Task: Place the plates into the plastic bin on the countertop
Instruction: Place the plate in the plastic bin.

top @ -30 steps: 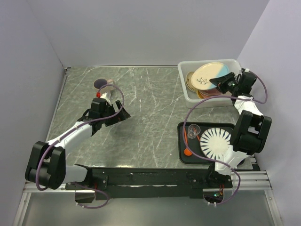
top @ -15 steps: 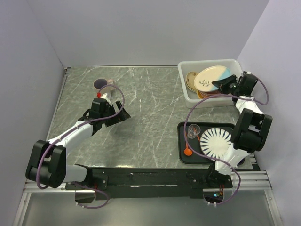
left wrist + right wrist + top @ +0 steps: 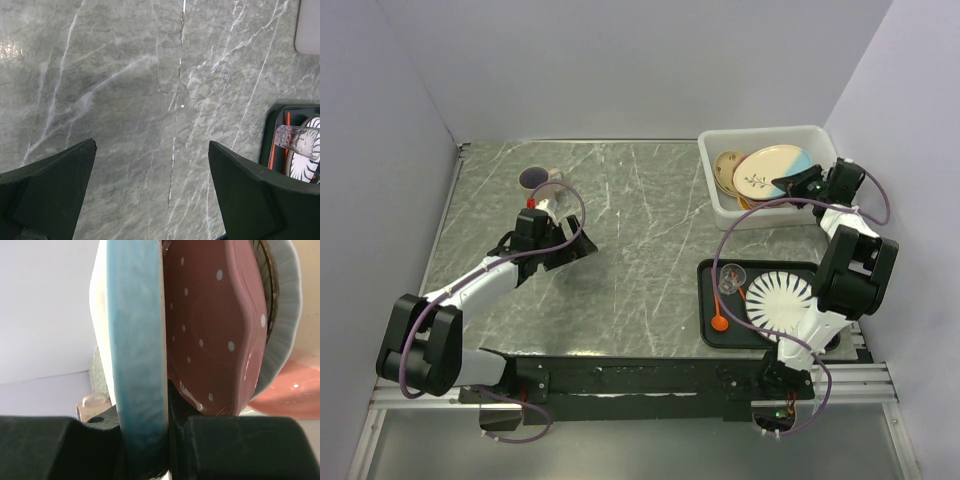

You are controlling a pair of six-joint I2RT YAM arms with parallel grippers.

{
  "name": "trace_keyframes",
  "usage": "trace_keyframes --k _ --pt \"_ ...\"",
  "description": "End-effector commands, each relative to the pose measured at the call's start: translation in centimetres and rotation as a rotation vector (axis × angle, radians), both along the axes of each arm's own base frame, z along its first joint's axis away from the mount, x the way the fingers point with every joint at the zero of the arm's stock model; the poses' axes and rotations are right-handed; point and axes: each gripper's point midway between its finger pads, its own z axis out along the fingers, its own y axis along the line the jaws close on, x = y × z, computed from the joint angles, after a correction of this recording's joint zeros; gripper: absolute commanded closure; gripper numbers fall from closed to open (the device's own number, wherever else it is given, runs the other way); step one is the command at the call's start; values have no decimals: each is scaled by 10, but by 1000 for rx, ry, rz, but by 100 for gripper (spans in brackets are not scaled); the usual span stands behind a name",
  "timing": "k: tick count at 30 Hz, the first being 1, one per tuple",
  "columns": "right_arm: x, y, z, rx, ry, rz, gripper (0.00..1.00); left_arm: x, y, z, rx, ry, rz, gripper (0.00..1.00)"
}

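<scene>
Grey-green marble: one countertop (image 3: 640,230) under two arms. One translucent white plastic bin (image 3: 708,165) sits at the far right corner, and one black tray (image 3: 708,300) lies nearer. At least three plates show in the bin. A cream blue-edged plate (image 3: 765,168) with a leaf sprig tilts on top, a pink dotted plate (image 3: 210,325) is just beside it, and a small cream plate (image 3: 724,167) lies left. The right gripper (image 3: 790,183) pinches the blue rim. The left gripper (image 3: 151,147) hangs wide over bare marble, holding nothing. One mug (image 3: 533,180) stands far left.
</scene>
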Motion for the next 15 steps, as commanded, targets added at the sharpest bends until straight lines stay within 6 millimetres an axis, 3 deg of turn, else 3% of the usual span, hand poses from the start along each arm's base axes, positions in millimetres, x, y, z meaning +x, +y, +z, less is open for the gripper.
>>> trace_keyframes --k 1,9,15 --pt "14 -20 18 -82 -59 -34 88 8 -5 15 -21 -43 -14 1" --pt "11 -25 12 -111 -18 -50 85 6 -5 13 -21 -37 -17 1" --pt "3 -38 6 -204 59 -104 59 6 -6 14 -26 -41 -16 1"
